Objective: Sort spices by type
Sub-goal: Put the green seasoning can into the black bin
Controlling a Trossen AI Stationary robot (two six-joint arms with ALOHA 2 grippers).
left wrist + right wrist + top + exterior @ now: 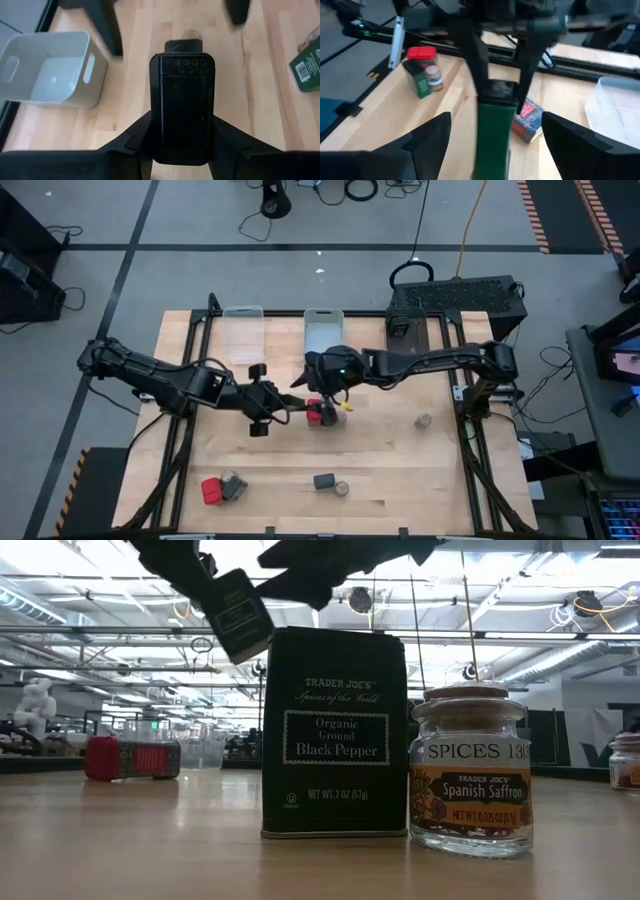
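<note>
Left claw (180,145) grips dark tin (182,107); right claw (495,130) — seemingly — spread.

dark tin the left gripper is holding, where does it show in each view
High view: the dark tin sits just left of table centre, at the left arm's tip, partly hidden.
Low view: tilted in the air, upper left.
Left wrist view: mid-picture, between that arm's own fingers.
Right wrist view: mid-picture, farther off, green side showing.
Shared landmark: the left gripper clamped on it.
</note>
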